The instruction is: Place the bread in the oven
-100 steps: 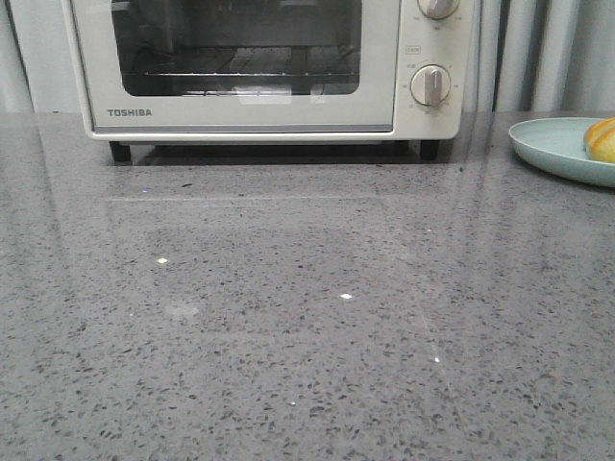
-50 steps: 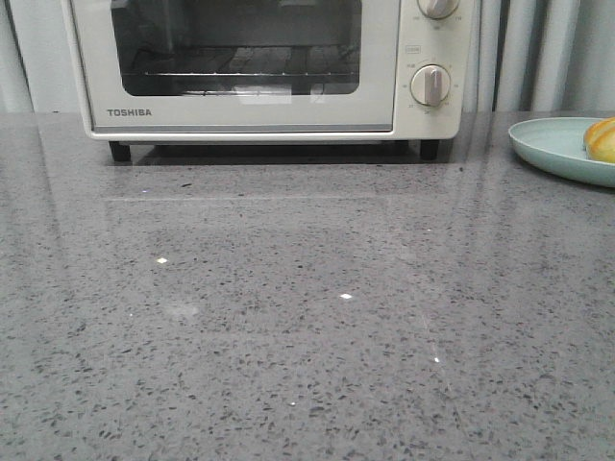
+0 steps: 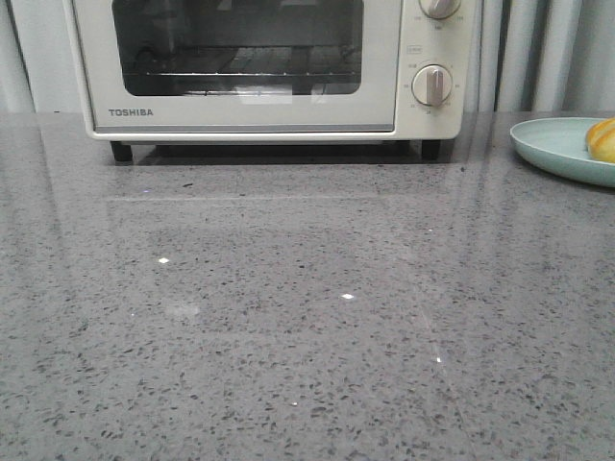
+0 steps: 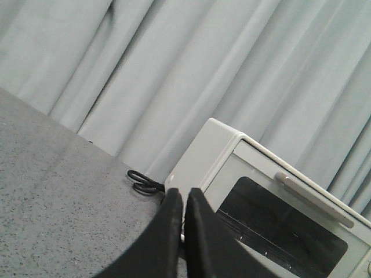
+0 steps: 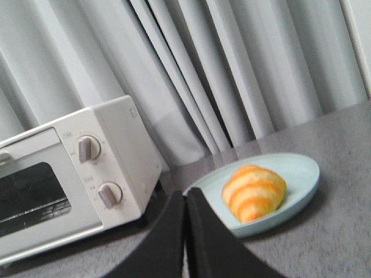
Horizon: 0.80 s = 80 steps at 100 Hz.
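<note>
The cream-white Toshiba oven (image 3: 269,67) stands at the back of the grey counter with its glass door shut; it also shows in the left wrist view (image 4: 272,197) and the right wrist view (image 5: 75,174). The golden-brown striped bread (image 3: 602,139) lies on a pale green plate (image 3: 553,146) at the far right, also in the right wrist view (image 5: 255,193). My left gripper (image 4: 183,196) is shut and empty, short of the oven's left corner. My right gripper (image 5: 186,197) is shut and empty, short of the plate's near rim. Neither gripper shows in the front view.
A black power cord (image 4: 142,182) lies coiled on the counter beside the oven's left side. Grey curtains (image 4: 174,69) hang behind the counter. Two round knobs (image 3: 431,84) sit on the oven's right panel. The door handle (image 4: 313,200) runs along the door's top.
The front view has shifted very slightly; the oven, plate and bread stay where they were.
</note>
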Motion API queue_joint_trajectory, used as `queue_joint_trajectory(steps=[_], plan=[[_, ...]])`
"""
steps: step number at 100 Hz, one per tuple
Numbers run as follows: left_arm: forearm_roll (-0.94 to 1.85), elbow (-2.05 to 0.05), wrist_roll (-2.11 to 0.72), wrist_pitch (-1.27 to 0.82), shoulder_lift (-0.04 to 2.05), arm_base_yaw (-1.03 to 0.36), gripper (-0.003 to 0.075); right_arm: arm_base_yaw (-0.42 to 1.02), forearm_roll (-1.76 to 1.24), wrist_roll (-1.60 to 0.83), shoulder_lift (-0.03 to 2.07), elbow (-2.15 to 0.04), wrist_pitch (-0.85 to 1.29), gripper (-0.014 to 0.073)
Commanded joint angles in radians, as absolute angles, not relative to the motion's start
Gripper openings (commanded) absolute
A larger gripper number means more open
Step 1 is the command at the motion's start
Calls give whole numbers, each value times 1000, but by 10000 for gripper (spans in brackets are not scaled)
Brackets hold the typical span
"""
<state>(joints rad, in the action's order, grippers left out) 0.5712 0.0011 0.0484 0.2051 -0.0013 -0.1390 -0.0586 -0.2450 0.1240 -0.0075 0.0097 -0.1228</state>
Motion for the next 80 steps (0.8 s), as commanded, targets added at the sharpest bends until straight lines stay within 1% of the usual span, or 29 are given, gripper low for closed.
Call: queue_joint_trajectory(steps=[1,11,21,30,40,52,65,80], plan=[[603,21,58,280,-30,-137,-21,-65,-281,120,-28,35,-149,-48],[662,-4,64,245,-24,-139,-22,-65,-337,120,-28,6,-142,-48],[628,-81,52,58,33,-152,-22,-65,-327,117,-10,-72,-52,-48],[512,-184,28,-70,131,-181,-22,-65,-275,99,46,-166,61,-48],[453,-304,-97,-78,293,-233,-21,-65,-190,99,137,-267,138,-48],[451,-468,-253,-76,508,-319,-21,-65,-129,99,256,-356,149,-48],[445,-616,-308,-62,713,-412,-21,-65,-129,99,330,-405,149,-48],[394,-791,-322,-59,953,-491,-21,-63,-129,99,343,-413,149,-48]])
